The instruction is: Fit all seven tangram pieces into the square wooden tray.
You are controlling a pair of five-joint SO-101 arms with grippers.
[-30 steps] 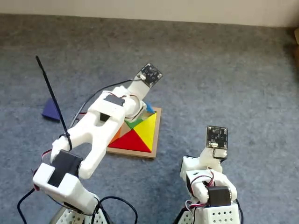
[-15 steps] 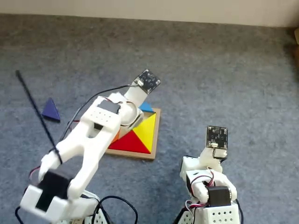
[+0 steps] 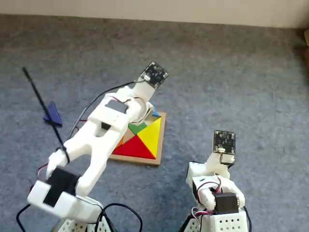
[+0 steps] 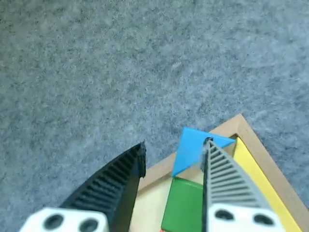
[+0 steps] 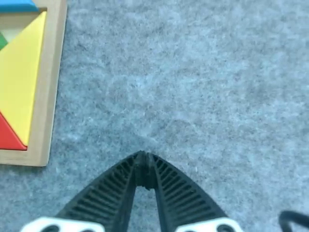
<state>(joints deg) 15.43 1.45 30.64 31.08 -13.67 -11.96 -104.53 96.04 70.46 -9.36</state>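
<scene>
Reading the high view, I locate the square wooden tray [image 3: 162,137] just left of frame centre on the grey carpet [image 3: 231,72]. The left arm [image 3: 104,133] runs up from the lower left of the frame and covers the tray's left part. In the uncovered part, a yellow triangle [image 3: 152,135] lies along the tray's right side. A red triangle [image 3: 135,148] lies along its lower side and a green piece [image 3: 137,128] sits above the point where the two meet. A dark blue triangle [image 3: 53,114] lies on the carpet at the left of the frame, well apart from the tray. In the left wrist view, the left gripper [image 4: 175,144] hangs over one tray corner with its claw part open. One finger is over the carpet outside the rim — the other is over the tray, at the edge of a light blue triangle [image 4: 192,147]. This piece sits in the corner beside the green piece, and one edge appears to overlap the wooden rim. I cannot tell whether the finger touches it. The right arm [image 3: 217,195] sits at the lower right of the high view, apart from the tray. In the right wrist view, the right gripper [image 5: 144,168] is over bare carpet with its claw closed tip to tip and nothing in it.
</scene>
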